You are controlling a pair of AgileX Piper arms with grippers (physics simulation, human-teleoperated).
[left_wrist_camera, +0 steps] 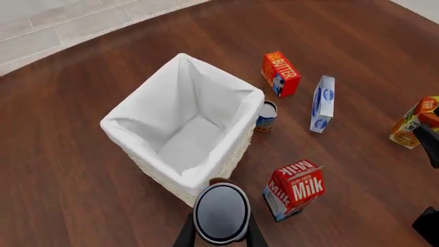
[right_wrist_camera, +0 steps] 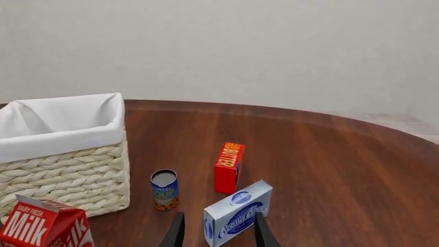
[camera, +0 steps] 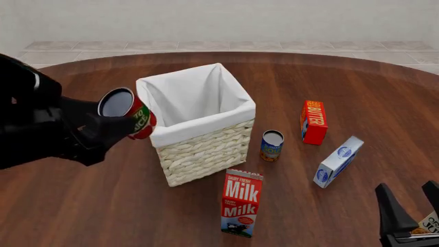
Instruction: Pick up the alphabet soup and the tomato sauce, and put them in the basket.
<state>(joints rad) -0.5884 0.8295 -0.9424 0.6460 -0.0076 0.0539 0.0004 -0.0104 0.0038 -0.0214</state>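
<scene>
The right hand [camera: 412,206] sits low at the table's near right corner, its two dark fingers spread apart and holding nothing. Just ahead of it in the right wrist view lies a flat blue-and-white cream-cheese box [right_wrist_camera: 237,213].

The left hand [camera: 113,128] grips the tomato sauce [camera: 129,112] by its sides, fingers closed on the red label. The can is tilted, its silvery top facing the camera, and it hangs just outside the basket's [camera: 199,146] near left rim. My worry is that it is not yet over the opening: in the left wrist view the can [left_wrist_camera: 221,212] sits at the basket's [left_wrist_camera: 137,131] nearest corner. Let go here, it could strike the folded cloth rim and roll off across the smooth wood. A smooth round tin held tilted may also slip in the fingers.

A milk carton [camera: 241,201], glossy card with a gabled top, stands just before the basket towards the near edge. The basket is a tall square of pale coarse wicker with a soft white liner; it looks light and could shift or tip if the arm pushes it.

The soup [camera: 272,145], blue over orange, stands upright close beside the basket's right side, untouched. Reaching it risks brushing the wicker. Beyond it a red butter box [camera: 313,122] lies on its long side.
</scene>
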